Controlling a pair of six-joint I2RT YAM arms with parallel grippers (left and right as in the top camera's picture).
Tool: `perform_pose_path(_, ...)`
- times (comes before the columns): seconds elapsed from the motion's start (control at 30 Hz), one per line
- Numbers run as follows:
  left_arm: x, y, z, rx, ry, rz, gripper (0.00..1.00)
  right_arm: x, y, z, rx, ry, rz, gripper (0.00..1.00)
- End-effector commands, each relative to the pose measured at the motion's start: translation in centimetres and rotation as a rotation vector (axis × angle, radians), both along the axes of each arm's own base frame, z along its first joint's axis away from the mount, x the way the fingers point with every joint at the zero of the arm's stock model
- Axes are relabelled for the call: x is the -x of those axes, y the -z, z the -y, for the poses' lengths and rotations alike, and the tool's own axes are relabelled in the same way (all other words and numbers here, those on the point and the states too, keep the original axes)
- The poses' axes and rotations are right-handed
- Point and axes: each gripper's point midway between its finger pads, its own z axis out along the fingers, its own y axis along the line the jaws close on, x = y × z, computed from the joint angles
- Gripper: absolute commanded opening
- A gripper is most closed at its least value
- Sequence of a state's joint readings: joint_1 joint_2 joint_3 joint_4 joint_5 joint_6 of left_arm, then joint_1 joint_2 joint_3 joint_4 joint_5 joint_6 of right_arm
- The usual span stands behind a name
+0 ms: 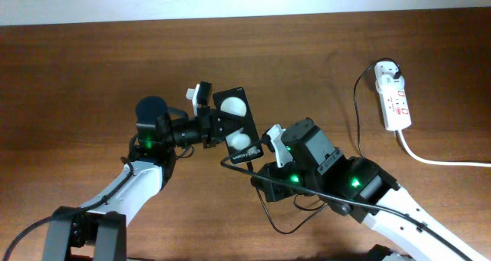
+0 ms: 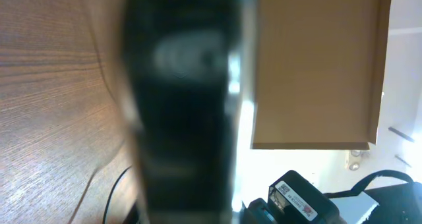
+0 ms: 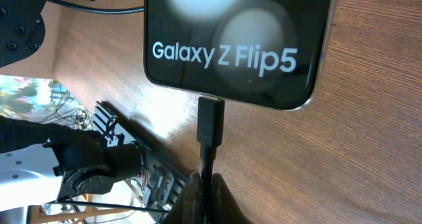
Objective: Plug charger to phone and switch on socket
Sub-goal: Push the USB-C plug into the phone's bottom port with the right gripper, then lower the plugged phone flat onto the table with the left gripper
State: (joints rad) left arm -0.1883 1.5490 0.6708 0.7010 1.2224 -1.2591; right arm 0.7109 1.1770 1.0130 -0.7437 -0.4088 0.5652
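The black phone (image 1: pixel 237 126), with two white round spots on its glossy face, is held above the table by my left gripper (image 1: pixel 209 127), which is shut on its left edge. In the left wrist view the phone (image 2: pixel 181 105) is a dark blur filling the middle. In the right wrist view the phone (image 3: pixel 237 43) reads "Galaxy Z Flip5" and the charger plug tip (image 3: pixel 211 122) sits at its bottom port. My right gripper (image 3: pixel 210 197) is shut on the thin black charger cable just below the plug. The white socket (image 1: pixel 393 96) lies far right, with the black adapter (image 1: pixel 393 80) plugged in.
The thin black cable (image 1: pixel 358 115) runs from the socket down across the table and loops near the front (image 1: pixel 288 229). The socket's thick white cord (image 1: pixel 441 162) trails to the right edge. Both arms crowd the table's middle front.
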Motion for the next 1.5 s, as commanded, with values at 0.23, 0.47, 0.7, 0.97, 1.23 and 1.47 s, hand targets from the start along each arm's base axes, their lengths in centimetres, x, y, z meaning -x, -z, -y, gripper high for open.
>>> perform_pose_path(0.23,5.2,-1.2,1.5,0.042,0.290,0.098,0.00,-4.6,-2.8,0.0,-0.048,0.103,0.184,0.04)
perform_pose_path(0.47,4.5,-0.8,1.5,0.030,0.237,0.098,0.00,-4.3,-3.4,-0.3,-0.074,0.087,0.187,0.22)
perform_pose_path(0.7,-0.9,0.1,0.9,-0.032,-0.073,0.075,0.00,-0.4,-2.4,0.5,0.034,0.007,0.156,0.65)
perform_pose_path(0.97,-5.4,0.2,0.0,-0.221,-0.212,0.210,0.00,4.4,-12.4,15.6,0.329,0.273,0.360,0.99)
perform_pose_path(1.23,-8.8,0.6,-1.1,-0.596,-0.243,0.246,0.00,5.0,-12.9,16.1,0.303,0.281,0.381,0.99)
perform_pose_path(1.47,-11.5,10.1,3.5,-0.547,0.104,0.161,0.00,5.0,-12.9,16.1,0.303,0.281,0.381,0.99)
